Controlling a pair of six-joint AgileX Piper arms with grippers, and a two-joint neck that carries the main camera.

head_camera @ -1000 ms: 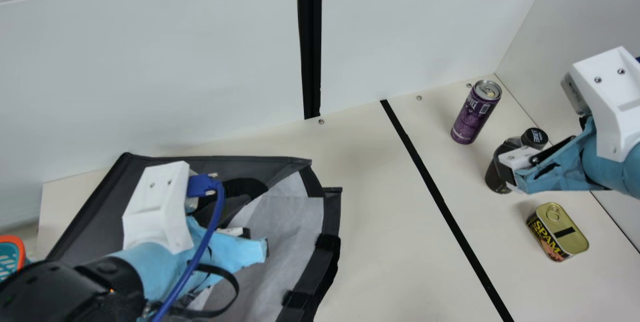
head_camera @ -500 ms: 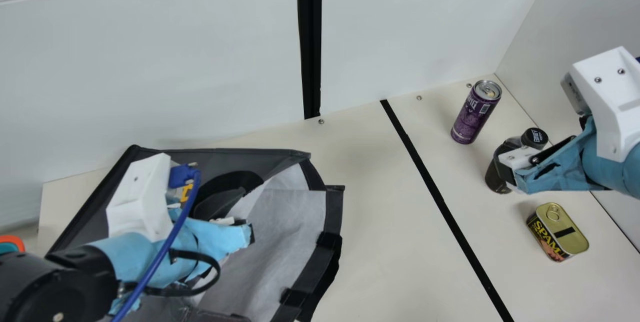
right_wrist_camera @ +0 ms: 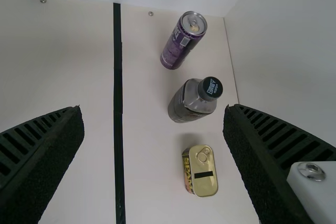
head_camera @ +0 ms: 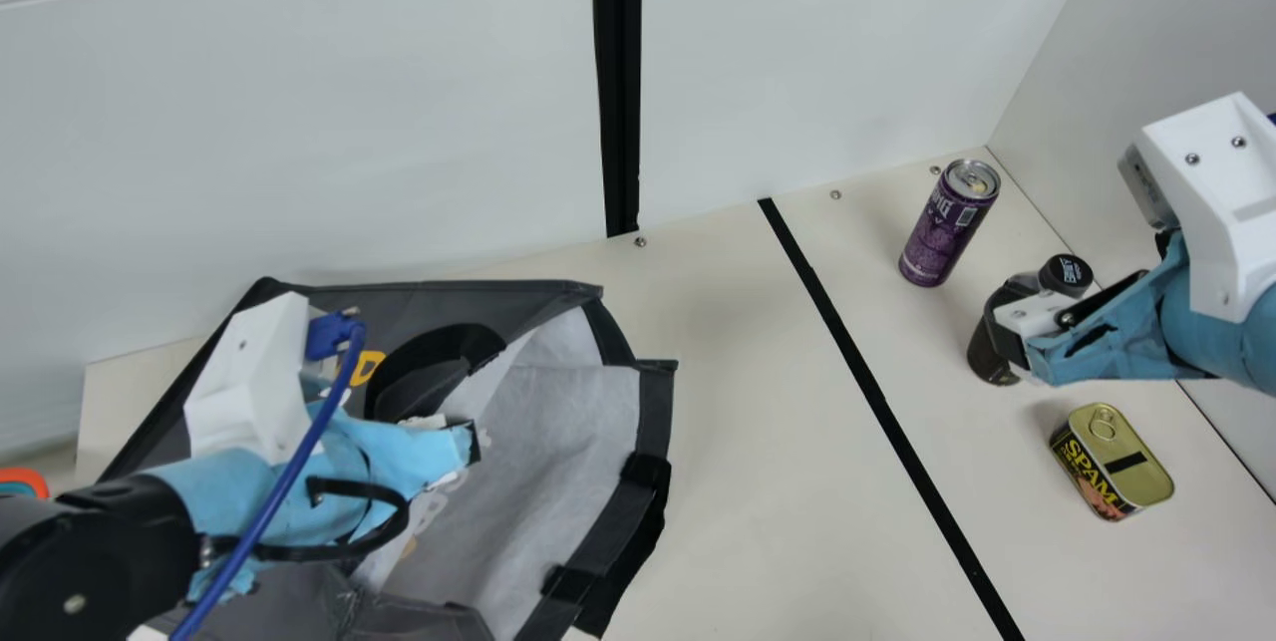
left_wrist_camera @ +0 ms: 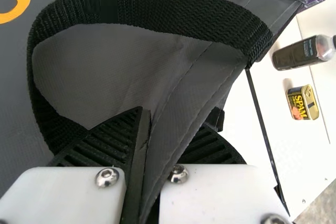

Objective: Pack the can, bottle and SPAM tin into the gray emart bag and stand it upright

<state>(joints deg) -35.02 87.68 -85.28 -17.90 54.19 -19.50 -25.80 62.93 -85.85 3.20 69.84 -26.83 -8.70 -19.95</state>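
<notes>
In the main view my left gripper (head_camera: 467, 447) is at the opening of the gray bag (head_camera: 538, 300), which lies spread with its pale lining showing. The left wrist view has my left gripper (left_wrist_camera: 144, 145) shut on a fold of the bag's edge (left_wrist_camera: 181, 98), beside the black strap handle (left_wrist_camera: 157, 11). My right gripper (head_camera: 1017, 332) hangs over the table in front of the dark bottle (head_camera: 1067, 274); in the right wrist view the right gripper (right_wrist_camera: 152, 124) is wide open, holding nothing. The purple can (head_camera: 947, 222) and bottle stand upright; the SPAM tin (head_camera: 1112, 462) rests nearer the front.
A black tape line (head_camera: 877, 402) runs across the table between the bag and the three items. White walls (head_camera: 817, 43) rise behind and at the right. An orange-rimmed basket (head_camera: 25, 480) shows at the left edge.
My left gripper has moved left, and the bag's edge has shifted and its opening has spread wider. The right arm, can, bottle and tin have kept still.
</notes>
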